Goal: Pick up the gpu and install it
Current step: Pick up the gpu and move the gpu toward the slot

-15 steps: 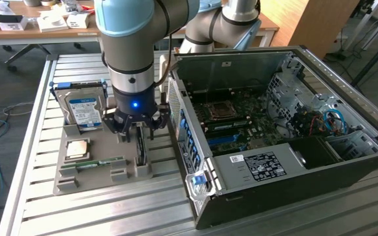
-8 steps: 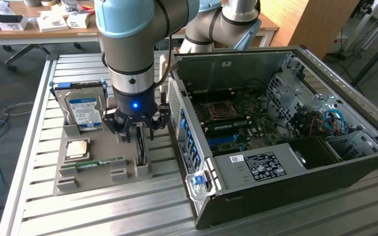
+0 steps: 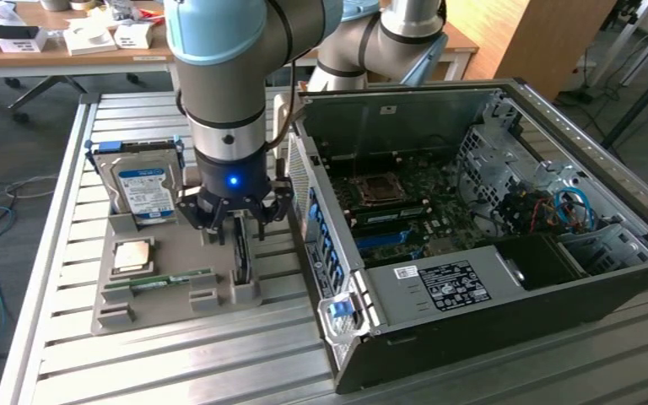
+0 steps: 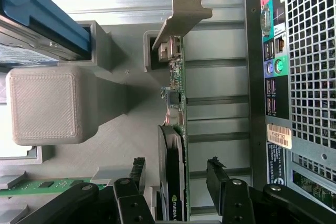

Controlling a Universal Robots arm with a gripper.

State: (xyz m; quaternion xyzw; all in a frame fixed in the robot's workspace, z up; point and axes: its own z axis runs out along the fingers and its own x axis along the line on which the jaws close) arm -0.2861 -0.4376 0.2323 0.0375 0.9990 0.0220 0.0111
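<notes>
Slatted aluminium makes up the desk [image 3: 65, 337], which carries a grey printed holder [image 3: 121, 308] and, on the exterior view's right, an open computer case [image 3: 437, 287]. The gpu [image 4: 176, 93] stands on edge in a slot of that holder, its pale bracket [image 4: 184, 11] at the far end from the wrist, just beside the case's rear panel. The tool [image 4: 176, 171] hangs low over the card with its fingers [image 4: 137, 174] spread, one on each side and a visible gap to either face, so nothing is gripped. I judge this the pick-up step, at the point of taking hold; installing has not begun. A sound grip calls for pads meeting the flat faces squarely and a straight lift out of the slot.
</notes>
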